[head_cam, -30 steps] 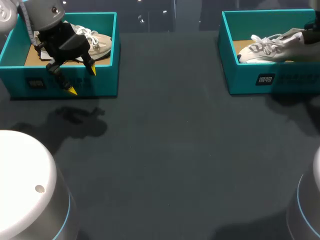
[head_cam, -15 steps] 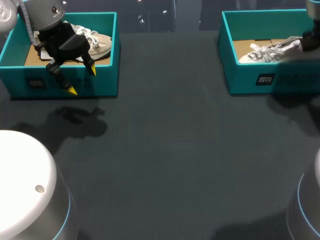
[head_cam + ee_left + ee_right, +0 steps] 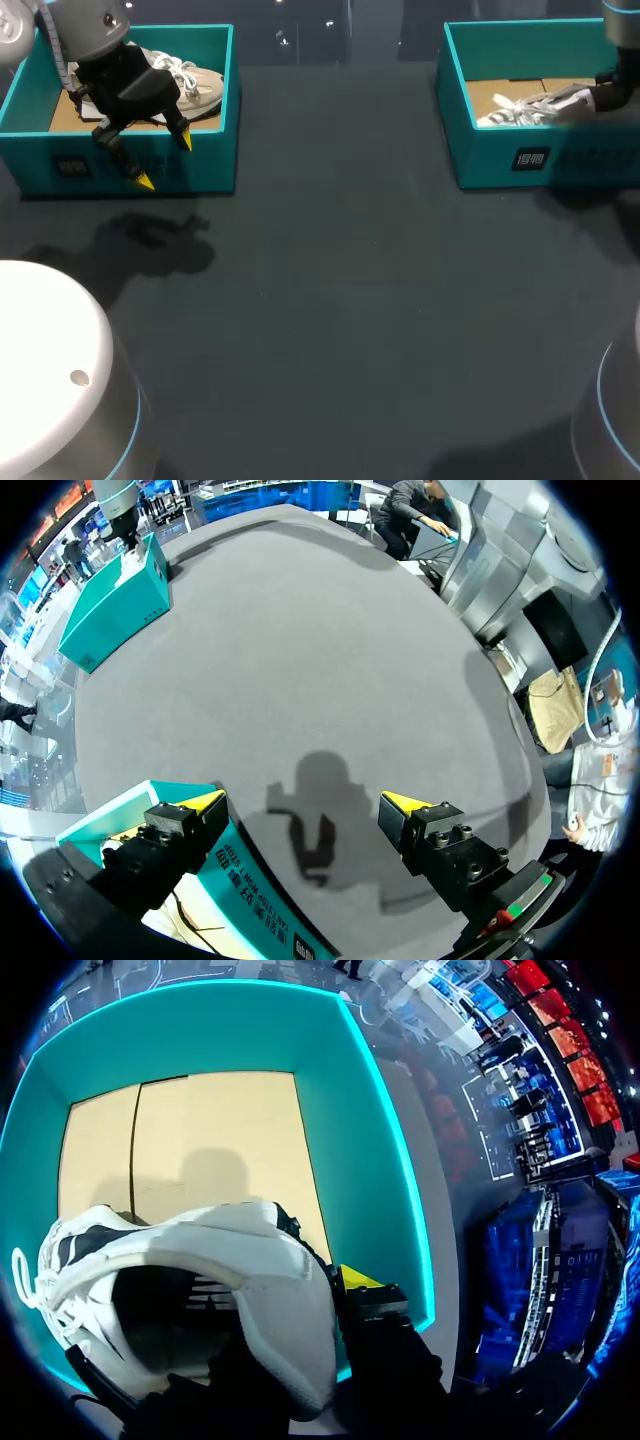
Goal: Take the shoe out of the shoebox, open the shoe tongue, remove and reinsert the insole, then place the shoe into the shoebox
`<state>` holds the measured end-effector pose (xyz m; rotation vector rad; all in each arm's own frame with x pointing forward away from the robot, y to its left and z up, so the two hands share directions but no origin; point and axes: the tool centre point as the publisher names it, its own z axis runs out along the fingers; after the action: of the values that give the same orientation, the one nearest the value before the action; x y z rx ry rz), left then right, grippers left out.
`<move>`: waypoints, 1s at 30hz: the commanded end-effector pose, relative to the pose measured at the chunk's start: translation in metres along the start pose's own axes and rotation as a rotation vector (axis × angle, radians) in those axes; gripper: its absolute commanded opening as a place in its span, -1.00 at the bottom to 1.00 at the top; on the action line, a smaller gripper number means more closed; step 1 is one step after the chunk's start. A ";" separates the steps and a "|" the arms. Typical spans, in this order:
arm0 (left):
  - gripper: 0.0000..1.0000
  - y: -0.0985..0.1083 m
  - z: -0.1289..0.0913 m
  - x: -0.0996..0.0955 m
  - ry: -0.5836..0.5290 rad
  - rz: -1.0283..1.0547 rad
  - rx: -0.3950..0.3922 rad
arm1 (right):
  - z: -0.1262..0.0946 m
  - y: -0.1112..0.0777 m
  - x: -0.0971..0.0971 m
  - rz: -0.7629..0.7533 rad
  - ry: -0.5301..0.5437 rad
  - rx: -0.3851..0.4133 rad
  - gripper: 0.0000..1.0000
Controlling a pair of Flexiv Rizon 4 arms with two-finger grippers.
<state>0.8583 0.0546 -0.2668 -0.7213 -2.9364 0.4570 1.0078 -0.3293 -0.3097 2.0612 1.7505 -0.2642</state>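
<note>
A white lace-up shoe hangs tilted inside the teal shoebox at the far right of the table, and my right gripper is shut on its heel collar. In the right wrist view the shoe hangs over the box's cardboard floor. One yellow fingertip presses its outer side and the other is hidden inside the shoe. My left gripper hangs open over the front wall of a second teal shoebox at the far left. Nothing is between the left gripper's fingers.
The left box holds a beige and white shoe, partly hidden by my left arm. Dark grey table stretches between the two boxes and toward the front. The left box's front wall lies just under the left gripper's finger.
My right gripper has lowered the white shoe into its box and tilted it, baring more cardboard floor. The left arm has not moved.
</note>
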 end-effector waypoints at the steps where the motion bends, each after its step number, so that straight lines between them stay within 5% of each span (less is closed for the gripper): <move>1: 1.00 0.000 0.000 0.000 0.002 0.001 -0.002 | 0.008 0.005 0.003 -0.002 0.008 0.021 -1.00; 30: 1.00 0.000 0.000 0.000 0.002 0.001 -0.002 | 0.045 -0.001 0.019 -0.033 0.097 0.088 -1.00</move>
<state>0.8582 0.0546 -0.2668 -0.7213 -2.9364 0.4570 1.0132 -0.3314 -0.3531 2.1364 1.8564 -0.2600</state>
